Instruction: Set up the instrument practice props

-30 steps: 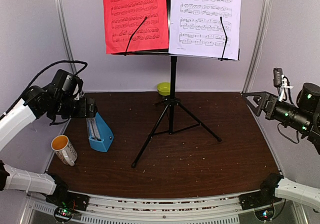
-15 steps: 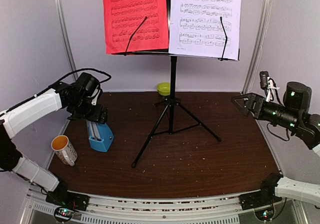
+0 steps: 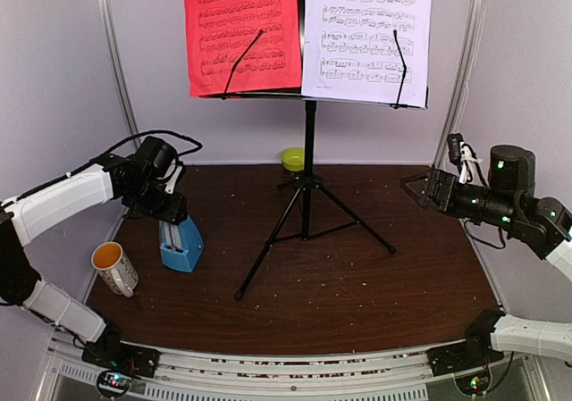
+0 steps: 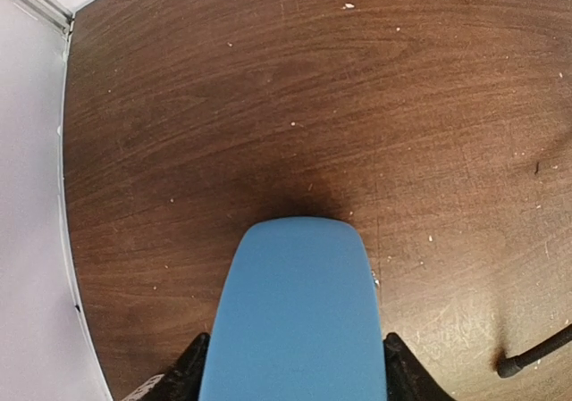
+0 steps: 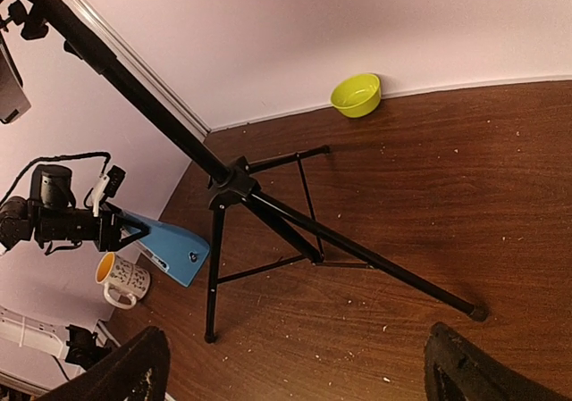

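A: Blue plastic at the left of the table point(image 3: 357, 276): metronome point(image 3: 180, 245), standing well apart from the stand point(image 3: 308, 187); from above, what else?

B: Left gripper point(image 3: 170, 212) down over its top; mug point(image 3: 114, 267) near, toward the front edge. Red sheet point(image 3: 241, 30) and white sheet point(image 3: 366, 35) up on the stand's desk, side by side, each under a wire clip; settled, by the look. Right gripper point(image 3: 413, 189) aloft at the right, spread wide, holding nothing; kept off the tripod legs, probably to avoid knocking them.

A: And from the left wrist?

B: Blue body filling the lower middle, between the fingers point(image 4: 192, 374); drawn in narrow, pads against both flanks, so gripping the metronome; taken square across the sides, likely to keep it from tipping once lifted.

A: From the right wrist?

B: Fingertips far apart at the bottom corners, nothing held between; stand legs across the middle, bowl point(image 5: 356, 95) by the back wall; metronome at far left under the other arm, slanted here, though impossible to say whether truly tilted or only the camera's angle.
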You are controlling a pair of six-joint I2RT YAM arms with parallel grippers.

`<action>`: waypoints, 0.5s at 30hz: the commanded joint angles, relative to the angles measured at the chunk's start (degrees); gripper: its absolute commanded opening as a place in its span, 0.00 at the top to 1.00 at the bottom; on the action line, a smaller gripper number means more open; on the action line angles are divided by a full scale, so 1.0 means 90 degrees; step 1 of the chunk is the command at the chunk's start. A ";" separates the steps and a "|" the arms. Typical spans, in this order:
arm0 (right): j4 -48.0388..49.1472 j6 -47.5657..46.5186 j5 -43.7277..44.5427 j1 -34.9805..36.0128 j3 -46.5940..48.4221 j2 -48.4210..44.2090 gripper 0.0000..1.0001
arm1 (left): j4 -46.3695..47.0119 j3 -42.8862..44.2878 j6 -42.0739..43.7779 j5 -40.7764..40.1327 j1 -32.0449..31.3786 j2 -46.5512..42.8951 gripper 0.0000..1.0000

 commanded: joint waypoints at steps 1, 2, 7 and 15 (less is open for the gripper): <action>0.0167 -0.0135 -0.0210 -0.0034 -0.0022 -0.0060 0.00 | 0.0030 0.0005 0.0094 0.0190 -0.0033 -0.0262 0.58; 0.0165 -0.0177 -0.0231 -0.0030 -0.0001 -0.0046 0.00 | -0.0017 0.0086 0.0103 0.0234 -0.0034 -0.0337 0.61; 0.0165 -0.0414 -0.0559 -0.0044 0.0064 0.0045 0.00 | -0.0176 0.0367 0.0048 0.0695 -0.0066 -0.0691 0.73; 0.0182 -0.0469 -0.0962 -0.0034 0.0059 0.0168 0.00 | -0.0827 0.1366 0.0135 0.0940 -0.1016 -0.1246 0.79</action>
